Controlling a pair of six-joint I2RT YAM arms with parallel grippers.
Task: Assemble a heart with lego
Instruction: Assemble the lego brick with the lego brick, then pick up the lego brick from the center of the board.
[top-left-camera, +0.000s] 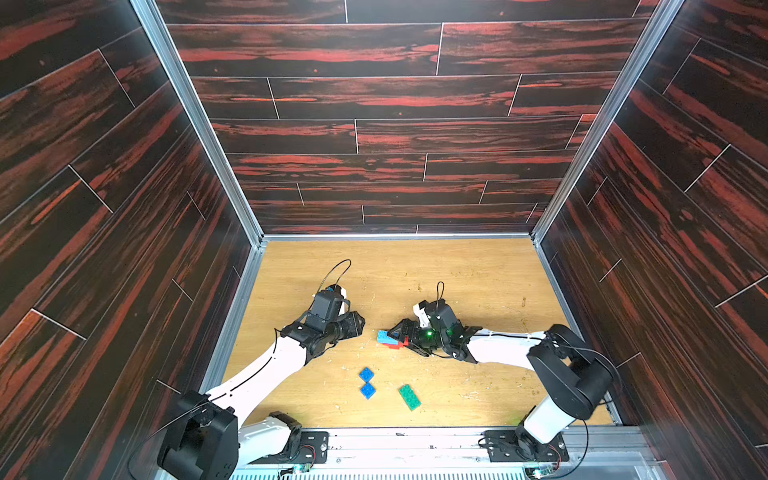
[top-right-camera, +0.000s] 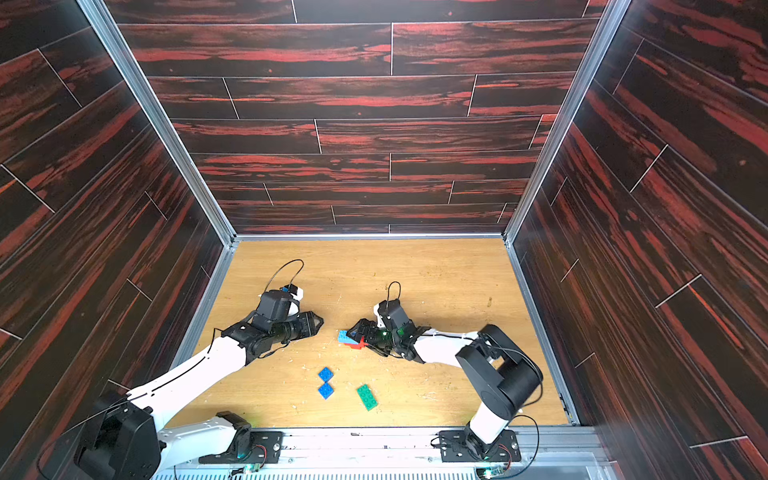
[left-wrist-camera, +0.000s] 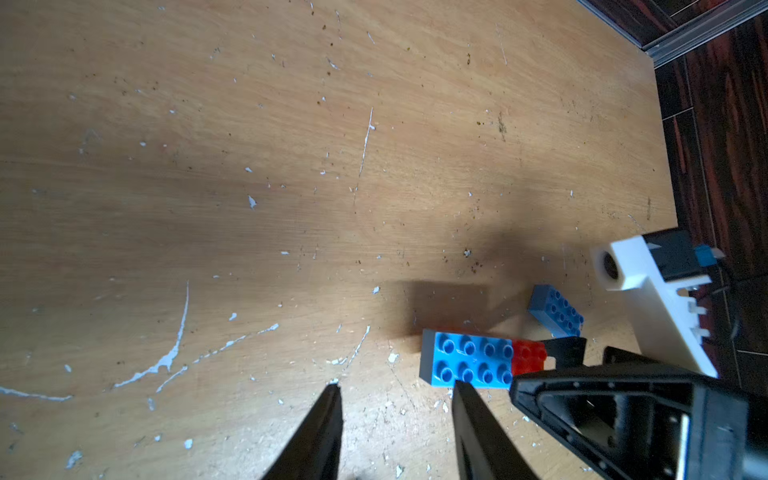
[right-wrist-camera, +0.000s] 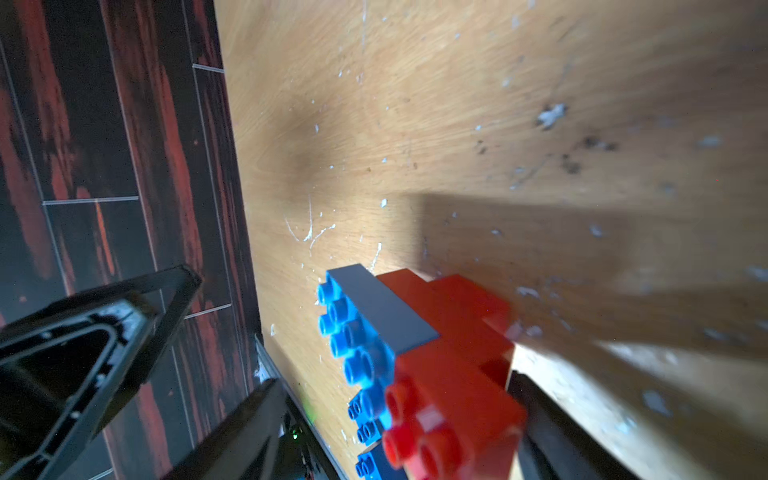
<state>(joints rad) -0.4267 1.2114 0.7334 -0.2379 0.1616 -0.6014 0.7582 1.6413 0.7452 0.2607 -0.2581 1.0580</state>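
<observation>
- We are seeing the right gripper (right-wrist-camera: 395, 399) standing wide around the half-built heart (top-left-camera: 390, 338) on the table (top-left-camera: 457, 282), seemingly not squeezing it.
- We are seeing the left gripper (left-wrist-camera: 395, 384) nearby, jaws slightly parted, empty.

Warm bright light, hard shadows, wrist-view blur.

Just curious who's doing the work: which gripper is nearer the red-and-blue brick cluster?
Right. The right gripper straddles the cluster; the left gripper is apart from it, on its opposite side.
</observation>
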